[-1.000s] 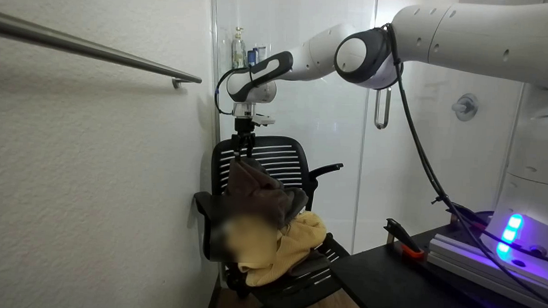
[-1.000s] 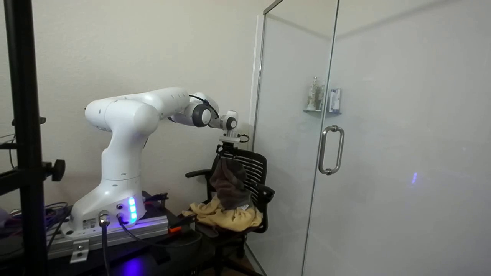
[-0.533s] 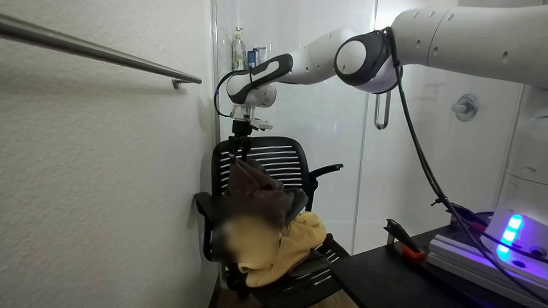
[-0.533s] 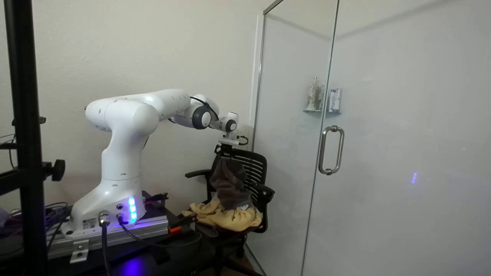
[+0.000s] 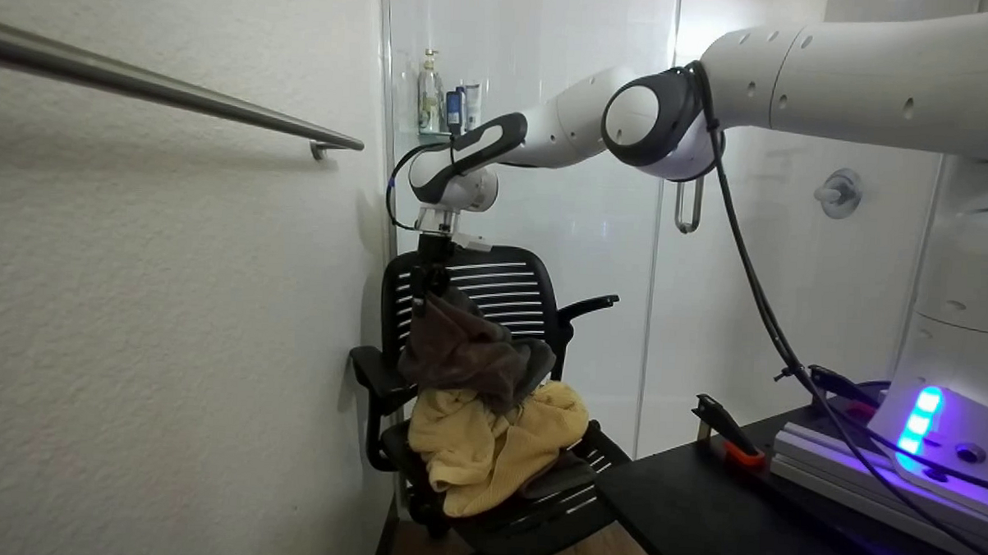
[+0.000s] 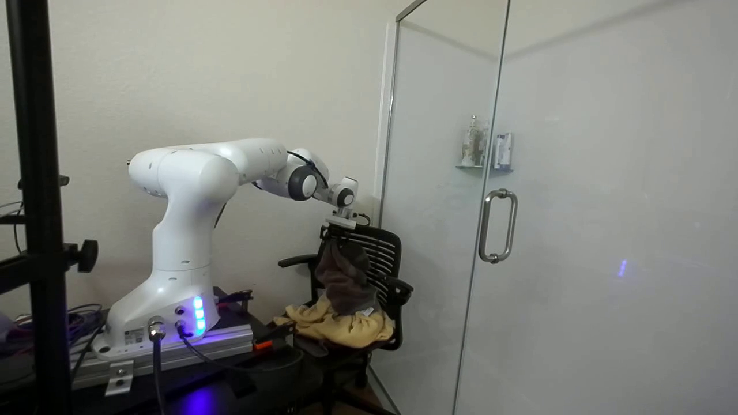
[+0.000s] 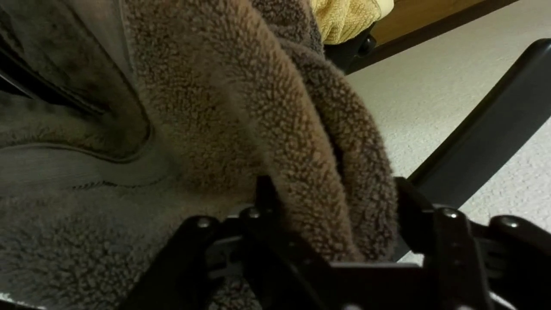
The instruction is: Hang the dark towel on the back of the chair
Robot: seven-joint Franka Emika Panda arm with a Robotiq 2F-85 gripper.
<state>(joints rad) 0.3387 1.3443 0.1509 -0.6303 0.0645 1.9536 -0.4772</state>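
The white, smooth-shelled robot arm reaches over the seat, its wrist bent so that the black two-fingered gripper points downward. Just beyond and below the gripper stands the black, slat-backed office chair. The mustard-yellow, textured cloth lies crumpled on the seat, well below the gripper. Between that cloth and the gripper sits the dark brown, plush towel, heaped in front of the backrest with its peak raised to the fingers; no part of it is seen hanging over the backrest's top edge. A smaller flap of dark fabric shows under the yellow cloth, farther below the gripper; whether it belongs to the towel cannot be told.

In the wrist view the fingers stand apart, one on either side of a thick fold of the towel, with no firm pinch visible.

The step in hand seems to be taking hold of the towel; the hanging itself looks yet to be done. The next move likely calls for bringing the fingers together on the fold, then lifting until the trailing end clears the top edge. From there the towel would need lowering beyond the backrest so that it falls on both sides.
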